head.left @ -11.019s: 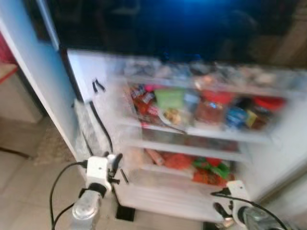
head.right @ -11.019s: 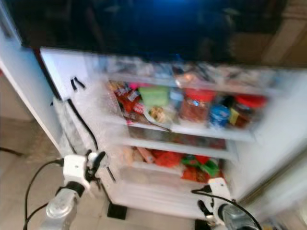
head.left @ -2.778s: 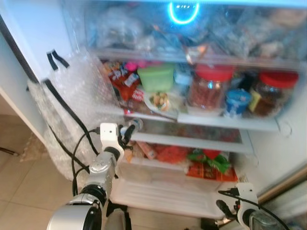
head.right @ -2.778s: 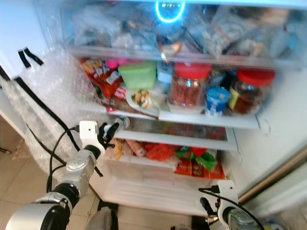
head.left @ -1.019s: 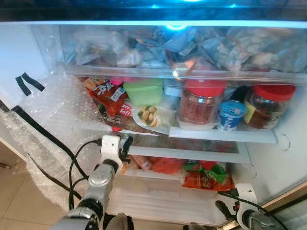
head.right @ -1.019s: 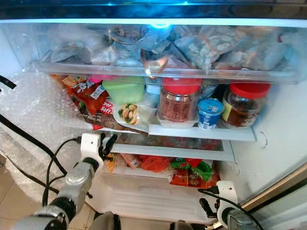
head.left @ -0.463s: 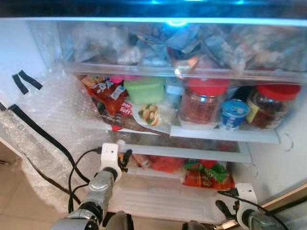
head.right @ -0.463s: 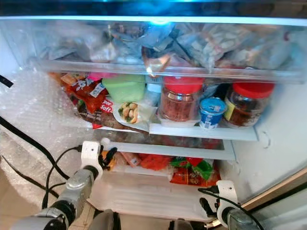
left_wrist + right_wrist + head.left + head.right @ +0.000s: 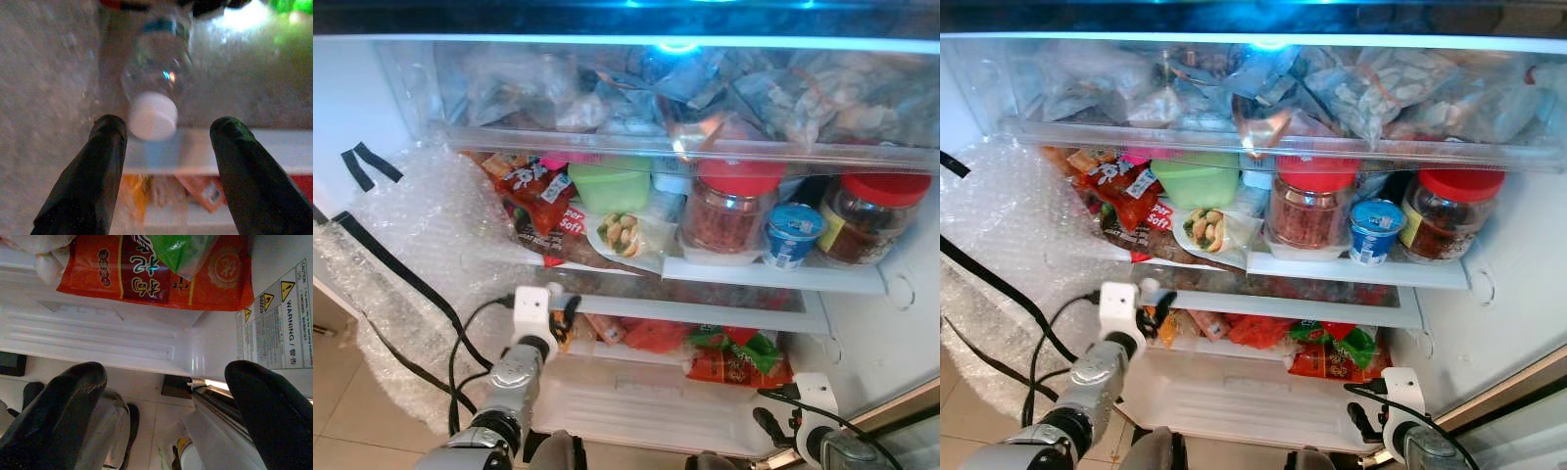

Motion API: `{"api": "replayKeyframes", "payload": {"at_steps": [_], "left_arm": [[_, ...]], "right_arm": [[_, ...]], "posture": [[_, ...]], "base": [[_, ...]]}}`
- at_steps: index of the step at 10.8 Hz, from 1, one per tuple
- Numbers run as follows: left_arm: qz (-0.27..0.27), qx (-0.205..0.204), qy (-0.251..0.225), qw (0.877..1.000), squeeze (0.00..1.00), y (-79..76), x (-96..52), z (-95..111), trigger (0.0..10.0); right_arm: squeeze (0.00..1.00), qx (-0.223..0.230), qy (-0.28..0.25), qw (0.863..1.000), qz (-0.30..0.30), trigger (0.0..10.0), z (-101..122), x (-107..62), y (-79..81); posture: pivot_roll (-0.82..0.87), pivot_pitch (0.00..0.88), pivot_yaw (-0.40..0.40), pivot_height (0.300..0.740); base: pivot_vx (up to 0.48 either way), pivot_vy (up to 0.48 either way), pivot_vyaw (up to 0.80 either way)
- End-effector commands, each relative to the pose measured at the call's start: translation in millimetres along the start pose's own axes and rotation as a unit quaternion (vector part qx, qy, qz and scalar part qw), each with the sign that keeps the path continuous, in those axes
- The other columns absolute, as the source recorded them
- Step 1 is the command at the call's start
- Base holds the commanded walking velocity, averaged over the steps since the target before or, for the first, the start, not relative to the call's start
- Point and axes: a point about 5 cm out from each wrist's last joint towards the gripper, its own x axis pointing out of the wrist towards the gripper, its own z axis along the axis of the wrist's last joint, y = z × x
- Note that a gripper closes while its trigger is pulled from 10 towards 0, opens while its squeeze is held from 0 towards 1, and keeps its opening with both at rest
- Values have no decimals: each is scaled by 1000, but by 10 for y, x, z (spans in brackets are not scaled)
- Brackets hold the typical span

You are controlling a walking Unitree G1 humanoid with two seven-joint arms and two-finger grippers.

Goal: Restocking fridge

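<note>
Clear plastic bottle [image 9: 155, 78] lying on its side at the shelf [image 9: 705, 315] edge, white cap toward me.

My left pincer [image 9: 166, 181] gapes wide just short of the cap, gripping nothing. At two o'clock stand red-lidded jars [image 9: 730, 211]. My right pincer [image 9: 171, 421] hangs spread and empty at five o'clock, below an orange packet [image 9: 146, 274].

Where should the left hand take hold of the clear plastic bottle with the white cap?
Grip the clear plastic bottle with the white cap around its neck, just behind the cap, coming straight from the front. It lies on its side, cap toward the open left hand.
</note>
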Motion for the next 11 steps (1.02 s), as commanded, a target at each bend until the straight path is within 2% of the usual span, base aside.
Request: {"api": "replayKeyframes", "payload": {"at_steps": [1, 3, 6, 8, 11], "left_arm": [[-11, 16, -17, 1000, 0, 8, -39, 4, 10000], [-46, 45, -48, 997, 0, -58, -155, -28, 10000], [-58, 48, -88, 993, 0, -103, -385, -44, 10000], [-62, 42, -98, 992, 0, -118, -424, 1, 10000], [-71, 51, -92, 992, 0, -163, -420, 52, 10000]], "right_arm": [[0, 5, 0, 1000, 0, 10000, -20, -2, 1], [0, 7, 0, 1000, 2, 10000, -23, 1, 11], [0, 10, -1, 1000, 1, 10000, -30, 0, 13], [0, 12, -1, 1000, -2, 10000, -29, 0, 9], [0, 16, -3, 1000, -7, 10000, -23, 3, 10]], "posture": [[-66, 57, 15, 650], [-64, 56, 21, 650], [-59, 51, 26, 650], [-49, 47, 26, 650], [-55, 46, 28, 650]], "base": [[0, 0, 0], [0, 0, 0], [0, 0, 0], [0, 0, 0], [-263, 0, 0]]}}
